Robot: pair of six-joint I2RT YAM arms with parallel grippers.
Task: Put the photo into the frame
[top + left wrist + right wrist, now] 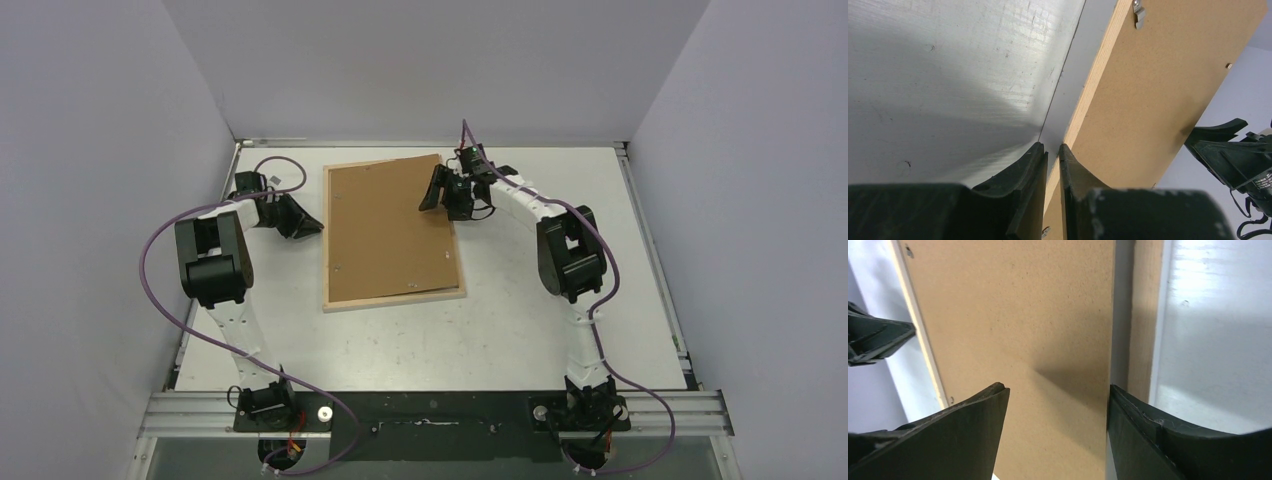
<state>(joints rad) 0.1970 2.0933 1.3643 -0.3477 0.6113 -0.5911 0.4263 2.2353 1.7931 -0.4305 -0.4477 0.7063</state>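
The frame (395,298) lies back-up in the middle of the table, its pale wood rim (1098,75) showing. The brown backing board (385,230) lies askew on it and covers the opening, so the photo is hidden. My left gripper (315,225) sits at the frame's left edge, its fingers (1040,165) almost together over the rim with nothing seen between them. My right gripper (432,195) hovers open over the board's right edge (1023,315). Its right finger (1128,430) is level with the grey slit between board and rim (1143,315).
A small metal tab (1139,12) sits on the frame's back near the rim. Grey walls close in the table at the back and on both sides. Purple cables loop off both arms.
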